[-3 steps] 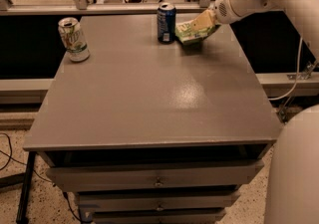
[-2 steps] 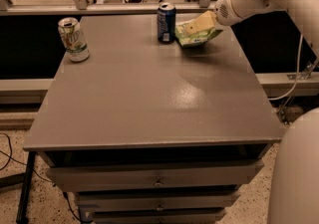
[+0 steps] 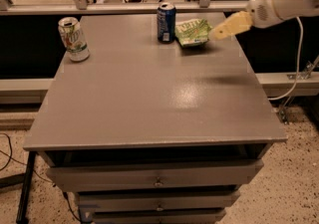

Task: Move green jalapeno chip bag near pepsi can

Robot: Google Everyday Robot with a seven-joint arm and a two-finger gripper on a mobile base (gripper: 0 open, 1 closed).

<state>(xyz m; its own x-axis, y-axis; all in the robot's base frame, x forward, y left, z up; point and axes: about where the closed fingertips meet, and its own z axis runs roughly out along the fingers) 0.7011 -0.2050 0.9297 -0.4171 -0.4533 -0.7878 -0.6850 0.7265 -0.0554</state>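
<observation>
The gripper (image 3: pixel 219 32) has let go of the green jalapeno chip bag (image 3: pixel 192 32) and pulled back to the right. It now hangs just beside the bag's right edge. I cannot tell if it is spread or pressed together. The bag lies on the far side of the table (image 3: pixel 149 103), just right of the pepsi can (image 3: pixel 166 22). The job looks done.

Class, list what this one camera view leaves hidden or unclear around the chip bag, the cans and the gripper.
- The gripper, just right of the green jalapeno chip bag: contact with the bag is unclear, blurred.
- The pepsi can: label lettering is blurred.
- The arm: cut off by the right edge.
- The lowest drawer: cut off by the bottom edge.
</observation>
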